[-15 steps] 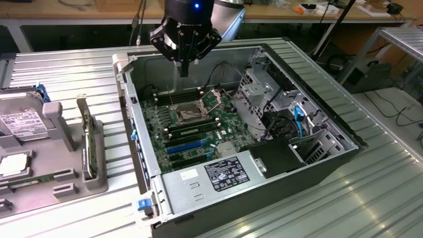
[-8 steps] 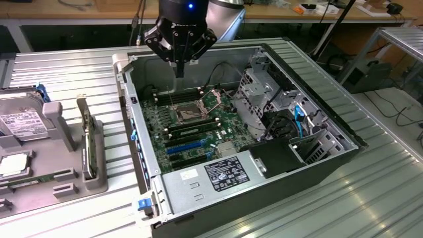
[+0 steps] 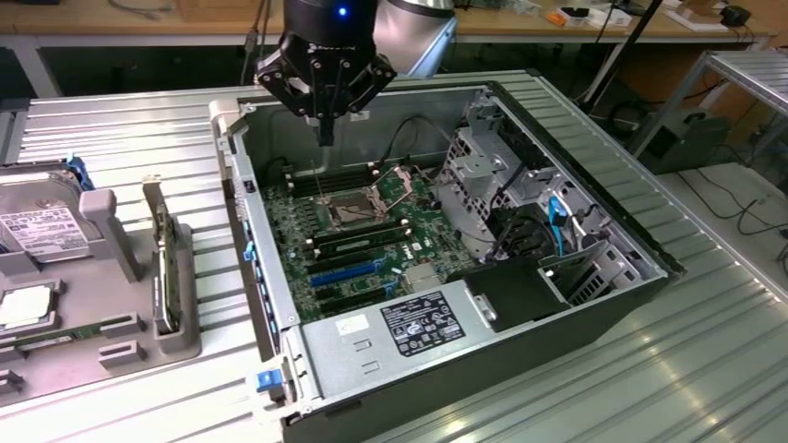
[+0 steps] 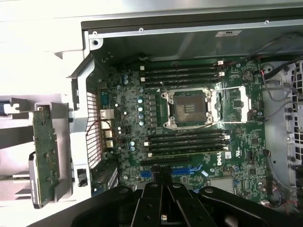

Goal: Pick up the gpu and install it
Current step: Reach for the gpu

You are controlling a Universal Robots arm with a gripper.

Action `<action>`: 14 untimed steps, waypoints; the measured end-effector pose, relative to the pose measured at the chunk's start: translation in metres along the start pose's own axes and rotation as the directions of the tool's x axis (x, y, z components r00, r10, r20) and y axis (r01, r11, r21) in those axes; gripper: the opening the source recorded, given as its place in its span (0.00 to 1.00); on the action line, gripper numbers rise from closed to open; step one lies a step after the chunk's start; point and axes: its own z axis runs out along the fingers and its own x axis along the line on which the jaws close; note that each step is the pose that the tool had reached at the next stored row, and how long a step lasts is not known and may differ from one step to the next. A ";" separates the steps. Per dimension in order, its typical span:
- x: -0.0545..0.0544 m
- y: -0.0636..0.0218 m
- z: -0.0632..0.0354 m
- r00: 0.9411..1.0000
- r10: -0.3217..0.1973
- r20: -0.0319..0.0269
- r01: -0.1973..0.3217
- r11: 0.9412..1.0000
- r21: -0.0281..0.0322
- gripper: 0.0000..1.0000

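The end effector (image 3: 327, 137), closed and empty, hangs over the open case (image 3: 591, 180). The gpu (image 3: 164, 277) stands on edge in a holder (image 3: 185, 337), probably so it is easy to grasp from above.

We see a worktop (image 3: 111, 138) of ribbed bare metal with a dull silver sheen. The computer case (image 3: 265, 277) is unpainted grey sheet metal inside, with a matt black outer wall. Its motherboard (image 3: 357, 231) is matt green circuit board. The gpu (image 4: 46, 151) shows us green board with a silvery metal bracket, and its holder (image 3: 136, 346) looks like matt grey plastic. The gripper (image 3: 327, 138) is black and smooth.
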 end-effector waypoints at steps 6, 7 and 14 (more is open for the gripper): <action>0.008 -0.0006 0.0006 1.000 0.000 0.000 0.000 1.000 0.000 0.10; 0.009 -0.0007 0.0007 1.000 0.000 0.000 0.000 1.000 0.000 0.10; 0.016 -0.0013 0.0015 1.000 0.000 0.000 0.000 1.000 0.000 0.10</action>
